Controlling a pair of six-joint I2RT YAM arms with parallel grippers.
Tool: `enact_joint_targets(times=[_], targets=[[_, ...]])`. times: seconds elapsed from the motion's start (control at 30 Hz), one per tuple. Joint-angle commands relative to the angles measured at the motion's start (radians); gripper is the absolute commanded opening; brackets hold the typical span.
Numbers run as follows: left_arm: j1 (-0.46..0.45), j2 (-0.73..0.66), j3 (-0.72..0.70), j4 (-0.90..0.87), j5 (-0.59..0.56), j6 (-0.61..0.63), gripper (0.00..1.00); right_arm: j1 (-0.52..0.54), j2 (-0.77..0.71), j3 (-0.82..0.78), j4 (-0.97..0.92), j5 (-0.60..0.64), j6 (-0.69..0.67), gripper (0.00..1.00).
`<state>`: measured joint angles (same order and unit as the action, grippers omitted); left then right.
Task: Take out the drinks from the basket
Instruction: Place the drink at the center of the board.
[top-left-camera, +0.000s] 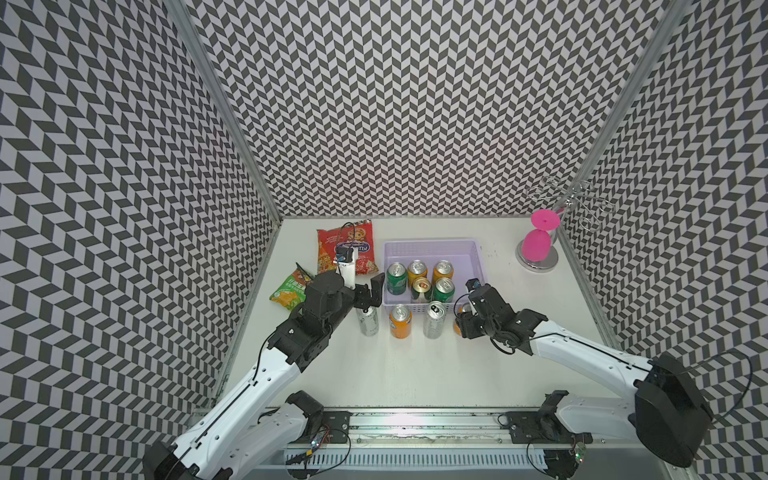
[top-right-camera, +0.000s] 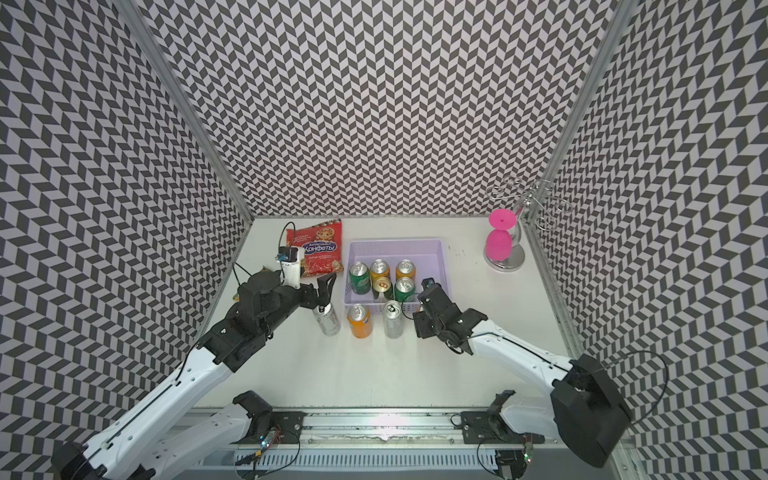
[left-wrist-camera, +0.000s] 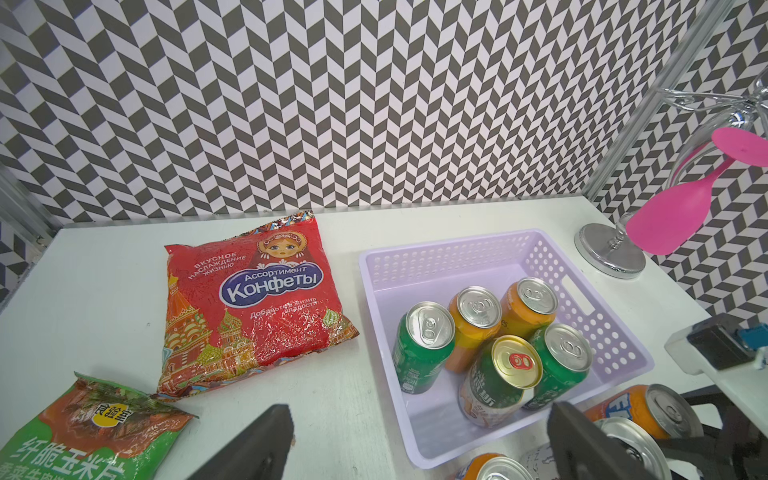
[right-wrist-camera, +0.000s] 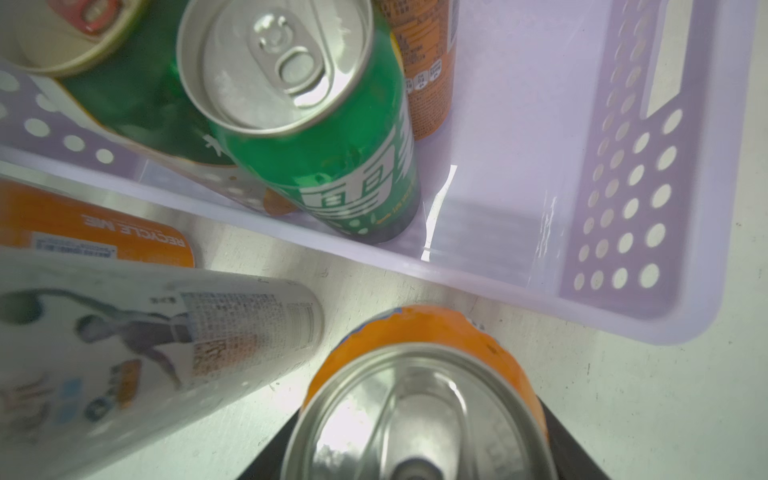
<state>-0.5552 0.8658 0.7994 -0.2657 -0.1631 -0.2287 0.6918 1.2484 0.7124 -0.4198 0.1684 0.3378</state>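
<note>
Red snack bag (left-wrist-camera: 253, 303) reads "Ассортимент Конфеты"; an orange can (right-wrist-camera: 95, 232) reads "RECYCLE ME".

White tabletop (top-left-camera: 415, 365) carries a red foil candy bag (top-left-camera: 347, 249), a green snack bag (top-left-camera: 289, 289), a lavender perforated plastic basket (top-left-camera: 432, 247) and a chrome stand's round base (top-left-camera: 538, 262); just before the basket stand a slim silver metal can (top-left-camera: 369, 322), an orange metal can (top-left-camera: 400, 322) and a second slim silver can (top-left-camera: 434, 320)

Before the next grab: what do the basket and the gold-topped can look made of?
The basket: likely moulded plastic, smooth lavender, walls perforated with round holes. The gold-topped can: apparently thin metal, glossy printed body, shiny gold lid with a red pull tab.
</note>
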Motion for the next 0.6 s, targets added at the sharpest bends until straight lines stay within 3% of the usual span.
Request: enact_joint_targets(times=[0.0, 0.3, 0.57], targets=[[0.006, -0.001, 0.008, -0.001, -0.004, 0.003, 0.99, 0.006, -0.005, 0.002, 0.115, 0.028, 0.008, 0.55], [0.006, -0.008, 0.01, -0.004, -0.006, 0.003, 0.99, 0.006, 0.012, 0.007, 0.114, 0.022, -0.014, 0.6], [0.007, -0.013, 0.01, -0.004, 0.002, 0.002, 0.99, 0.006, 0.014, 0.042, 0.087, 0.013, -0.041, 0.78]])
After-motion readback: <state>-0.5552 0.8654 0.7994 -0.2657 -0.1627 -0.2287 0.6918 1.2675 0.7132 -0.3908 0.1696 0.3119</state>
